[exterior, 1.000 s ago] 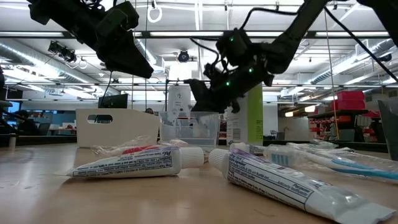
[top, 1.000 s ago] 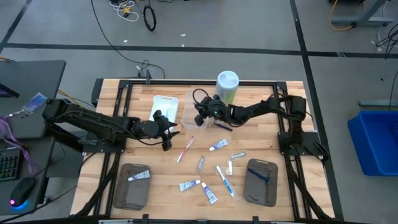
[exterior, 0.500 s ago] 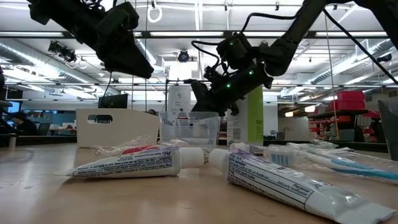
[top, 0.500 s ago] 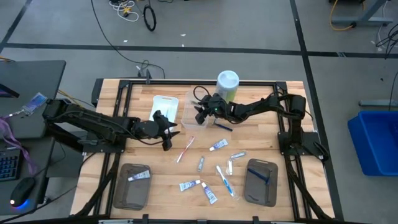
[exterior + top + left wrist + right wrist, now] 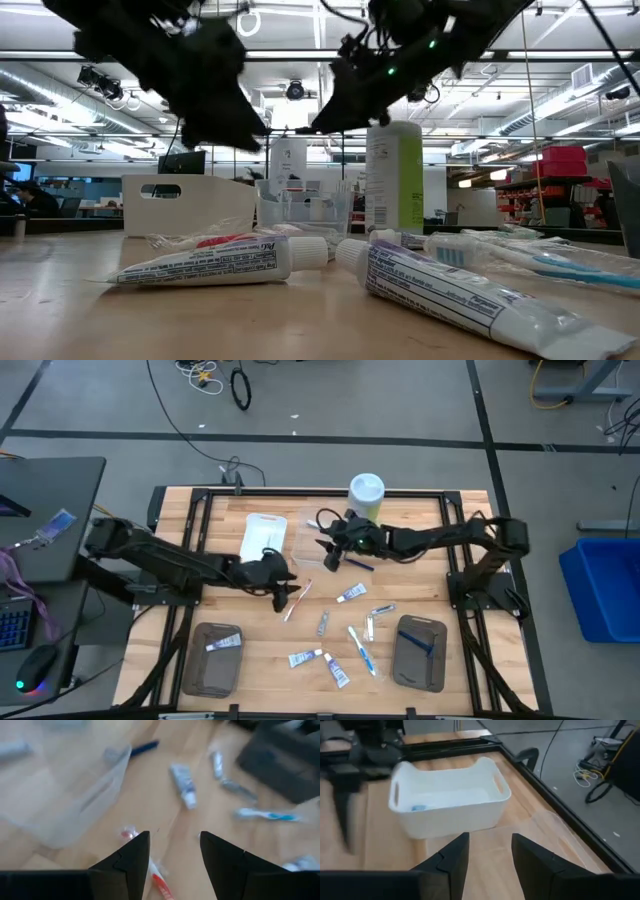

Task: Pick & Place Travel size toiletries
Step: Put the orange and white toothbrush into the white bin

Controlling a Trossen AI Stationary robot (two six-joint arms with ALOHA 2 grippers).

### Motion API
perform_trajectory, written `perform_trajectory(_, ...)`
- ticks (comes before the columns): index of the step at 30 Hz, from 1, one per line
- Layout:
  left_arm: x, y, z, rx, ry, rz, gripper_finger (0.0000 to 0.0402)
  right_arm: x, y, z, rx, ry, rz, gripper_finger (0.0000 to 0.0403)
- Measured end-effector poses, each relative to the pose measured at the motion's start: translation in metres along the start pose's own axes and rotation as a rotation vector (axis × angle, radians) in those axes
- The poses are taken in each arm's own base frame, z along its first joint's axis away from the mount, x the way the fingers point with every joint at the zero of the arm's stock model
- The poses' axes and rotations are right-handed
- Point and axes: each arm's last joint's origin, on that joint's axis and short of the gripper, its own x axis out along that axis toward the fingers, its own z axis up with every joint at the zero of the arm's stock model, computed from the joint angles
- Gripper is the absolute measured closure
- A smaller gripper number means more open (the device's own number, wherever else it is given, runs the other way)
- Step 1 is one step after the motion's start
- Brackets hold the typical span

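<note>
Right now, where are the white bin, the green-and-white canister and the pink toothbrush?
white bin [image 5: 451, 802]: right wrist view, front wall.
green-and-white canister [image 5: 366, 489]: high view, white lid.
pink toothbrush [image 5: 298, 600]: high view, mid-handle.

Overhead camera looks straight down; low camera sits level on the tabletop [image 5: 420, 510], tubes close. Both wrist cameras peer forward past their own pincer fingers.

A robotics lab or industrial workshop is indicated by an open ceiling with exposed ducts [image 5: 560, 75], a taped concrete floor [image 5: 330, 410], loose cables [image 5: 205, 375] and a framed wooden table [image 5: 430, 670]
</note>
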Motion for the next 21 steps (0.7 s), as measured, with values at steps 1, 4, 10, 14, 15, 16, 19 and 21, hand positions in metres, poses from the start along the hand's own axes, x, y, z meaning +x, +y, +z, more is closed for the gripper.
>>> perform_trajectory(1, 0.007, -0.001, -0.002, 0.005, 0.018, 0.010, 0.0219, -0.007, 0.001, 0.001, -0.012, 0.029, 0.002, 0.0247)
perform_trajectory(4, 0.024, -0.005, -0.006, 0.053, 0.111, 0.041, 0.0222, -0.022, 0.006, -0.002, -0.037, 0.121, 0.017, 0.0248)
perform_trajectory(10, 0.046, -0.016, 0.006, 0.078, 0.374, 0.144, 0.0223, -0.040, 0.011, -0.014, -0.022, 0.292, 0.025, 0.0249)
perform_trajectory(14, 0.060, -0.024, 0.013, 0.106, 0.483, 0.216, 0.0223, -0.043, 0.012, -0.021, -0.066, 0.365, 0.024, 0.0249)
perform_trajectory(15, 0.064, -0.025, 0.013, 0.100, 0.508, 0.216, 0.0223, -0.044, 0.012, -0.023, -0.076, 0.380, 0.023, 0.0249)
perform_trajectory(16, 0.070, -0.028, 0.012, 0.084, 0.516, 0.198, 0.0223, -0.044, 0.011, -0.024, -0.081, 0.397, 0.022, 0.0250)
perform_trajectory(19, 0.082, -0.026, -0.001, 0.076, 0.602, 0.181, 0.0225, -0.045, 0.011, -0.025, -0.078, 0.406, 0.020, 0.0251)
perform_trajectory(21, 0.090, -0.024, -0.009, 0.068, 0.630, 0.197, 0.0228, -0.045, 0.011, -0.026, -0.082, 0.419, 0.019, 0.0251)
